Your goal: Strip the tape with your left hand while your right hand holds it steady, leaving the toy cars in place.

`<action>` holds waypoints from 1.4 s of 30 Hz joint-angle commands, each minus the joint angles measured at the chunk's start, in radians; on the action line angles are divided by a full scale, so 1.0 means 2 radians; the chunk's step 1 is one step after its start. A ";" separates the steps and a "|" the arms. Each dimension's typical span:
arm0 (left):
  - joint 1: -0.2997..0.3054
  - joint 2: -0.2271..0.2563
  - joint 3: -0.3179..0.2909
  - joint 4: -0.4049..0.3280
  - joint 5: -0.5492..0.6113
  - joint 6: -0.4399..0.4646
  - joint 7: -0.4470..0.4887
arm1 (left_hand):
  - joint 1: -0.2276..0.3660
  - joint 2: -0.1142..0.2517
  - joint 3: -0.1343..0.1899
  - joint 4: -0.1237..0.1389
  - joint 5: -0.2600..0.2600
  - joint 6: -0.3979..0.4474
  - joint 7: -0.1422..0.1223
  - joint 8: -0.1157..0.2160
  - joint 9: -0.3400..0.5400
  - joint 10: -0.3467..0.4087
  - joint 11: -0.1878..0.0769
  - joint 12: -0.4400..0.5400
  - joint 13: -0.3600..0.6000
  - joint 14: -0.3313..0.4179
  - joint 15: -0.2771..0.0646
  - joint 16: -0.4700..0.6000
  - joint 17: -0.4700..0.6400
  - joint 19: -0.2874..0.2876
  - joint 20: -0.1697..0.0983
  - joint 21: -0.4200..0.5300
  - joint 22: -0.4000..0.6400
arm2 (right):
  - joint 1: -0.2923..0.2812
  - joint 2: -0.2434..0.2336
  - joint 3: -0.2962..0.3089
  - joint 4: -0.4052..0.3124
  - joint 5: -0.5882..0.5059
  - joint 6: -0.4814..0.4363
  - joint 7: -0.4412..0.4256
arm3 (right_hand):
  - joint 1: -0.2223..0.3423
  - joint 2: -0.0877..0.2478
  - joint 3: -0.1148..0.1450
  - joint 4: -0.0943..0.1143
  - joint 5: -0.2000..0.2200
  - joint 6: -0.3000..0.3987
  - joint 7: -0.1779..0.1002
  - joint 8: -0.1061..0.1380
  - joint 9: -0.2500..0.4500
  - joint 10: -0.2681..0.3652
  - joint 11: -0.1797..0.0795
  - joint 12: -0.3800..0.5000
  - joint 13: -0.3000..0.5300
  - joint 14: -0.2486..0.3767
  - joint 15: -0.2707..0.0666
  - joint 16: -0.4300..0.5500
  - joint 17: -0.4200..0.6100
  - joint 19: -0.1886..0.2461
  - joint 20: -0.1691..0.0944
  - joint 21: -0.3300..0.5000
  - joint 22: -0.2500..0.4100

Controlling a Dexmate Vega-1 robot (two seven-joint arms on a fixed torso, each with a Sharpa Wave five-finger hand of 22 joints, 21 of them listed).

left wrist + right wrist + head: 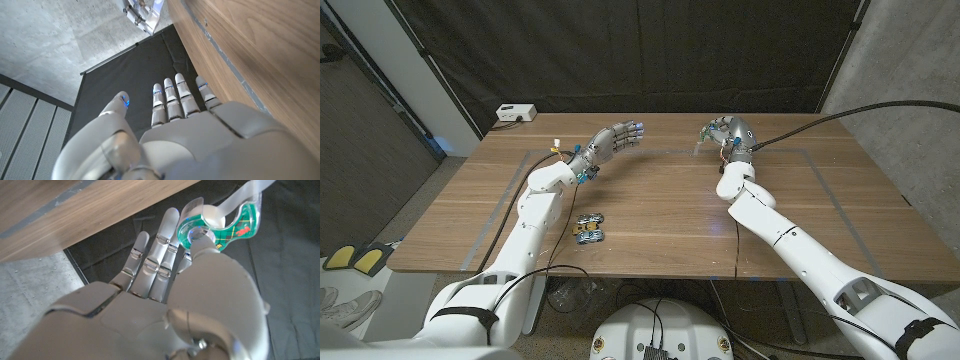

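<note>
**Kid:** Where is the tape?

**Friend:** The tape dispenser [220, 227] is green and clear. The right hand [725, 134] holds it up over the far side of the wooden table [660, 200], a bit to the right. The thumb pokes into the hole of the roll and the fingers [150, 262] sit close together behind it. A clear strip of tape [245, 195] sticks out from the roll.

**Kid:** And the other hand?

**Friend:** The left hand [612, 138] is up in the air too, over the far left part of the table. Its fingers [175, 97] are straight and side by side, and the thumb stands a little apart. It holds nothing. The two hands are well apart.

**Kid:** Where are the toy cars?

**Friend:** The toy cars [588, 228] sit close together near the front edge, just beside the left arm.

**Kid:** What else is there?

**Friend:** A gray tape line [820, 180] runs around the table top. A white box [515, 114] sits on the far left corner. A black curtain [620, 50] hangs behind.
</note>
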 commanded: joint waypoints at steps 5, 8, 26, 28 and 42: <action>-0.016 0.005 0.030 0.005 -0.008 -0.022 -0.055 | 0.014 -0.002 0.005 -0.011 -0.001 0.014 -0.003 0.006 0.002 0.010 -0.007 0.003 0.001 0.008 -0.004 0.002 0.001 0.003 0.000 0.001 0.001 | -0.013 -0.004 -0.012 -0.019 -0.026 0.062 -0.019 | 0.007 0.009 -0.001 0.001 0.003 0.038 -0.007 0.001 0.051 0.061 -0.043 0.048 0.043 0.004 -0.030 -0.002 0.002 -0.003 -0.034 0.009 -0.001; -0.020 0.004 0.034 0.012 -0.004 -0.027 -0.054 | 0.016 -0.009 0.003 -0.014 -0.002 0.018 -0.003 0.006 0.002 0.013 -0.007 0.003 0.001 0.014 -0.006 0.003 0.001 0.005 -0.001 0.001 0.001 | -0.015 -0.008 -0.013 -0.024 -0.030 0.073 -0.017 | 0.007 0.009 -0.001 0.001 0.003 0.038 -0.007 0.001 0.050 0.062 -0.043 0.049 0.044 0.005 -0.030 -0.001 0.003 -0.004 -0.034 0.010 -0.001; -0.024 0.017 0.066 0.012 0.031 -0.080 -0.025 | 0.081 -0.037 0.013 -0.057 0.012 -0.032 -0.009 -0.021 0.005 -0.007 -0.027 -0.014 0.008 -0.008 -0.020 -0.007 0.010 0.007 -0.006 -0.003 0.004 | -0.031 -0.024 -0.016 -0.056 -0.046 0.147 -0.015 | 0.005 0.008 -0.002 0.001 0.003 0.040 -0.008 0.001 0.051 0.064 -0.044 0.049 0.051 0.007 -0.030 -0.004 0.004 -0.005 -0.035 0.019 -0.006; -0.023 0.018 0.069 0.010 0.032 -0.082 -0.023 | 0.085 -0.037 0.014 -0.059 0.013 -0.034 -0.008 -0.022 0.005 -0.008 -0.026 -0.014 0.009 -0.009 -0.019 -0.007 0.011 0.007 -0.005 -0.003 0.004 | -0.031 -0.025 -0.019 -0.061 -0.055 0.145 -0.014 | 0.005 0.008 -0.002 0.001 0.003 0.040 -0.009 0.001 0.051 0.063 -0.044 0.048 0.052 0.008 -0.030 -0.004 0.005 -0.006 -0.035 0.019 -0.006; -0.029 0.027 0.087 0.017 0.032 -0.096 -0.025 | 0.150 -0.075 0.012 -0.063 0.030 0.028 -0.018 0.002 0.012 0.019 -0.039 0.009 0.029 -0.017 -0.020 -0.011 0.025 0.021 -0.016 0.003 0.008 | -0.034 -0.017 -0.018 -0.069 -0.064 0.142 -0.007 | 0.002 0.008 -0.002 0.002 0.003 0.039 -0.010 0.000 0.052 0.063 -0.046 0.048 0.057 0.007 -0.030 -0.007 0.005 -0.010 -0.035 0.025 -0.011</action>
